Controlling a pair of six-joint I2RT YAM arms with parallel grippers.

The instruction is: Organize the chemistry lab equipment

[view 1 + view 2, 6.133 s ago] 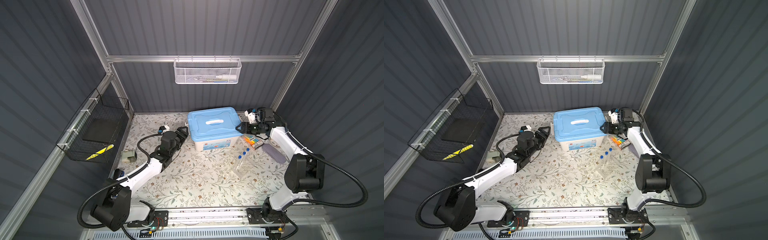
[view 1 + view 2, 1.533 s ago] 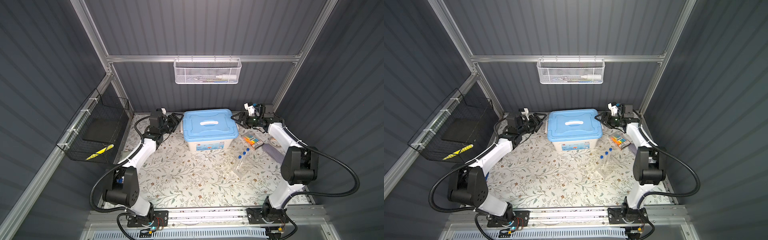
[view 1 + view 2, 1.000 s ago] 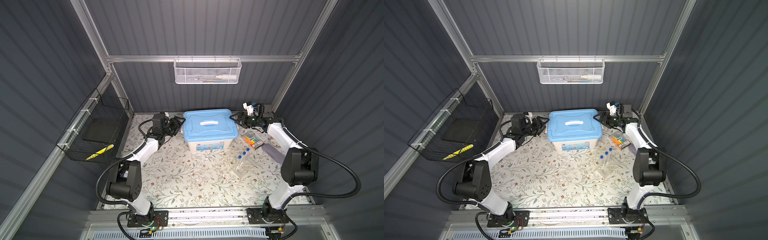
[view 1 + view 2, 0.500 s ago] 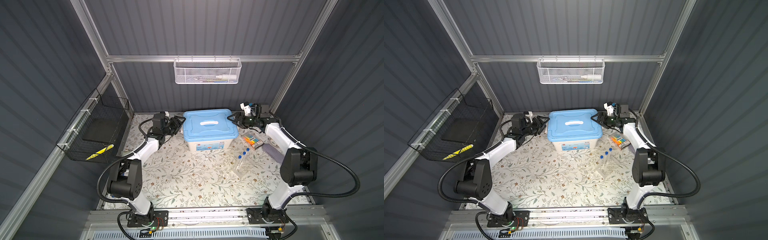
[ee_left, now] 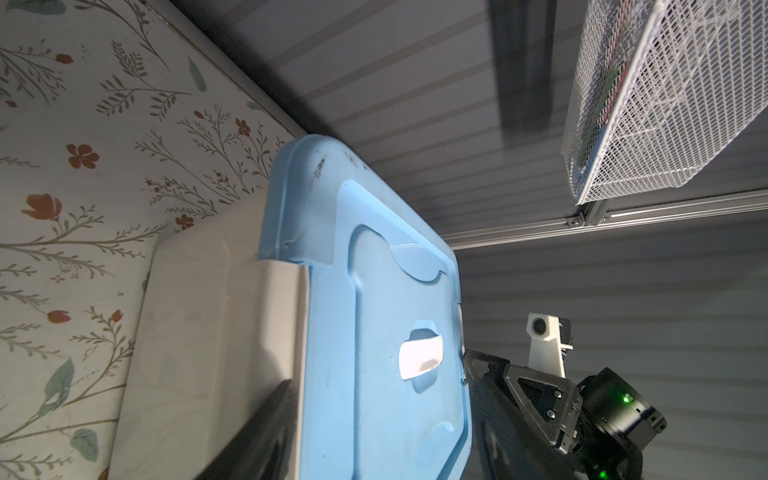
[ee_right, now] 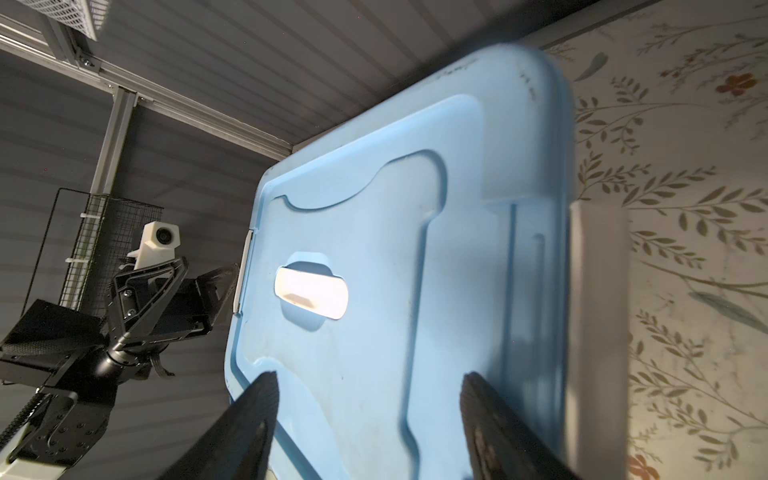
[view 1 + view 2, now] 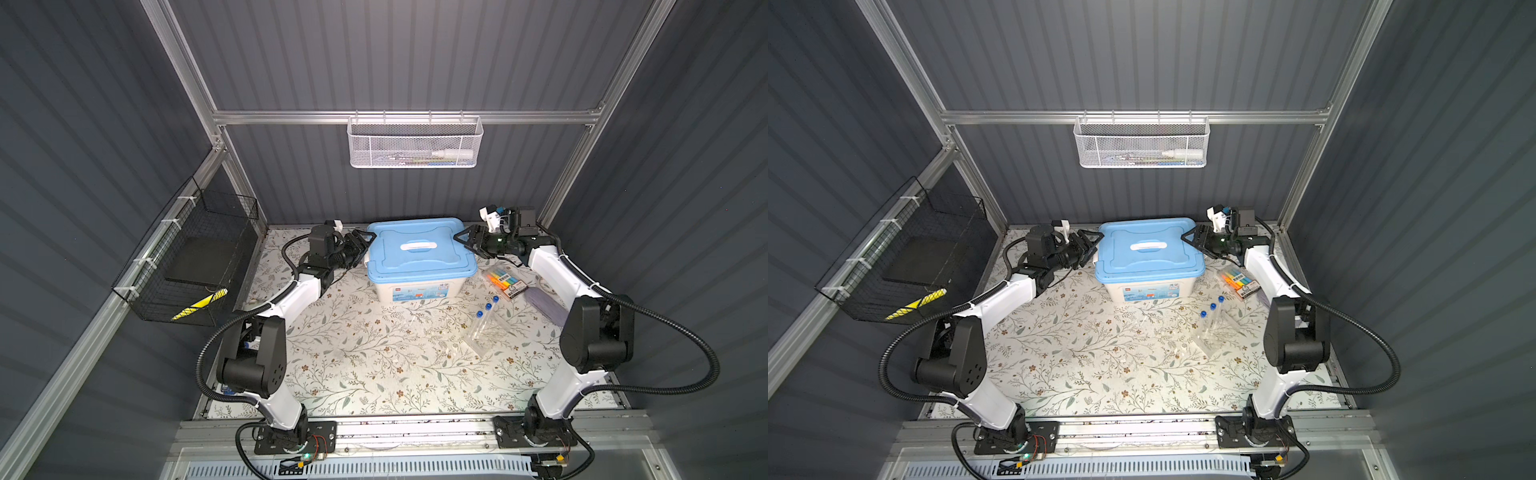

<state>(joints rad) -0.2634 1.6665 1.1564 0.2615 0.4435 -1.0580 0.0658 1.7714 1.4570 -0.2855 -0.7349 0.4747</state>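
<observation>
Three clear blue-capped tubes (image 7: pixel 487 309) (image 7: pixel 1212 309) stand in a clear plastic rack (image 7: pixel 492 334) (image 7: pixel 1217 338) on the right of the floral mat. Neither gripper is near them. A white box with a light blue lid (image 7: pixel 419 251) (image 7: pixel 1148 249) (image 5: pixel 374 291) (image 6: pixel 395 249) sits at the back middle. My left gripper (image 7: pixel 368 245) (image 7: pixel 1094 245) (image 5: pixel 374 449) is open at the lid's left end, with one finger above it and one below. My right gripper (image 7: pixel 462 243) (image 7: pixel 1190 241) (image 6: pixel 365 415) is open at the lid's right end.
A pack of coloured markers (image 7: pixel 505 282) lies right of the box, with a greyish-purple object (image 7: pixel 544 305) beside it, partly behind my right arm. A white mesh basket (image 7: pixel 415 143) hangs on the back wall. A black wire basket (image 7: pixel 187 266) hangs on the left wall.
Over the last second both grippers have edged inward to the two ends of the lid. The box itself has stayed where it was.
</observation>
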